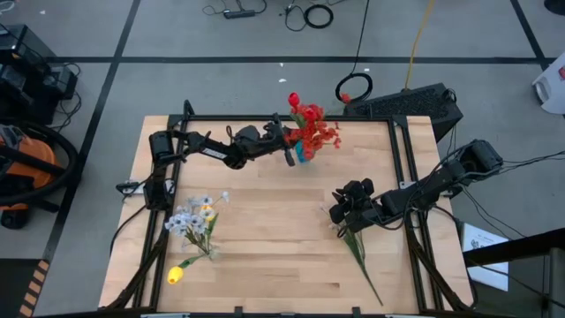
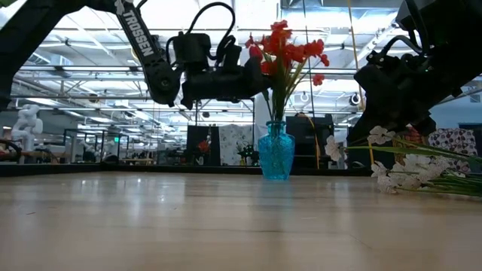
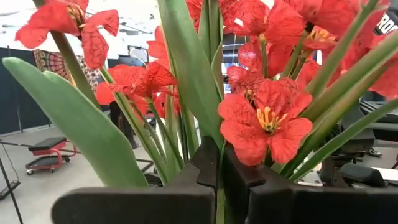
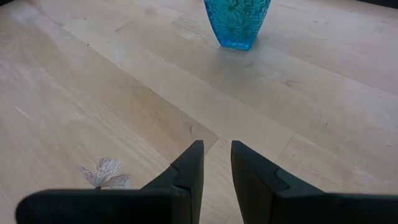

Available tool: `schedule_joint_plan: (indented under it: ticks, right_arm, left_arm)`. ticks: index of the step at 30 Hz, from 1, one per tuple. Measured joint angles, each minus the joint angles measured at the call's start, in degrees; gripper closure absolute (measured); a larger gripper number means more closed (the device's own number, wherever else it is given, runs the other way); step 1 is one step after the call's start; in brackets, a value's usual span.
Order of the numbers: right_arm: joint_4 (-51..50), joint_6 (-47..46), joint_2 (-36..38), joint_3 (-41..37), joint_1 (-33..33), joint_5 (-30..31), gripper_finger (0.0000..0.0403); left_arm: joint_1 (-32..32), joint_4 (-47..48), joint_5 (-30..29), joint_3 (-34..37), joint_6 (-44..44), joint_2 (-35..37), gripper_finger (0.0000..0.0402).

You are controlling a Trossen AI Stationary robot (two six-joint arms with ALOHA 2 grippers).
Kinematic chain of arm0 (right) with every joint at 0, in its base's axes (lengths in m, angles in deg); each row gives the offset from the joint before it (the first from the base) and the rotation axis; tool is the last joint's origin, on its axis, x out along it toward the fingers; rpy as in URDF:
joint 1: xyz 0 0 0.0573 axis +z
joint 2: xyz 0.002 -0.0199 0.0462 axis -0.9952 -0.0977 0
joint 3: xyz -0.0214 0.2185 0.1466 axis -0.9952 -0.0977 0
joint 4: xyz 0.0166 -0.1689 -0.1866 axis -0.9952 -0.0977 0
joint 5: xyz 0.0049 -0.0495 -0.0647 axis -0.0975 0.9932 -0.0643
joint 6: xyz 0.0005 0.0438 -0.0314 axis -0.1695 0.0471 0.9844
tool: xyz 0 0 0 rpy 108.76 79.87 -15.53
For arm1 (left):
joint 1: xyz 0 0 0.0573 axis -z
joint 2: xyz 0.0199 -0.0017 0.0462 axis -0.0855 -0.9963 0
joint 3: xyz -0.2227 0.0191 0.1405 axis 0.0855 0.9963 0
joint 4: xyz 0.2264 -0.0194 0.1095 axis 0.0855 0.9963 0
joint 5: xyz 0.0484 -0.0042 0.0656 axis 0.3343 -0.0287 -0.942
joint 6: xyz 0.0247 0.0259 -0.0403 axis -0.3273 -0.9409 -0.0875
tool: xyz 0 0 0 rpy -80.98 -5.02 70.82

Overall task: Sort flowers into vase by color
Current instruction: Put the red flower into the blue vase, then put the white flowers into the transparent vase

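Your blue vase [image 2: 276, 154] stands at the far edge of the wooden table [image 1: 282, 238], upright, with a bunch of red flowers [image 2: 290, 47] rising out of its neck. The left gripper [image 1: 288, 152] hangs at the height of those blooms, right against the bunch; in the left wrist view its two fingers [image 3: 208, 163] are pressed together around a thin green stem [image 3: 222, 186], with red petals and broad leaves crowding just past the tips. The right gripper [image 1: 339, 213] is low over the table's right half, well apart from the vase. Its fingers [image 4: 189, 168] stand a narrow gap apart, and the right wrist view shows only bare wood between them, so you are holding nothing there. A pale blossom [image 4: 107, 173] lies on the table just beside that gripper, and a long green-stemmed spray [image 1: 362, 256] runs from under it toward the near edge. On the left half lie a cluster of white-grey blossom sprays [image 1: 194, 216] and, nearer the front edge, a yellow bud [image 1: 176, 275].
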Motion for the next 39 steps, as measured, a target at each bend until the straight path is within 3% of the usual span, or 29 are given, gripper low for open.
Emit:
schedule_joint_plan:
  ticks: [6, 14, 19, 39]
  right_arm:
    - [0.2, -0.1, 0.0, 0.0, 0.0, 0.0, 0.033]
    - [0.3, -0.1, 0.0, 0.0, 0.0, 0.0, 0.033]
    - [0.3, -0.1, 0.0, 0.0, 0.0, 0.0, 0.033]
    - [0.7, 0.4, 0.0, 0.0, 0.0, -1.3, 0.033]
  left_arm:
    - [0.0, -1.2, -1.2, 0.1, 0.0, -0.1, 0.038]
    - [0.0, 5.1, -4.1, 0.2, 0.1, -0.1, 0.0285]
    - [0.3, 14.3, -4.1, 0.2, 0.0, 2.8, 0.0259]
    - [-0.1, 62.1, -3.9, 0.9, -3.5, 25.1, 0.0256]
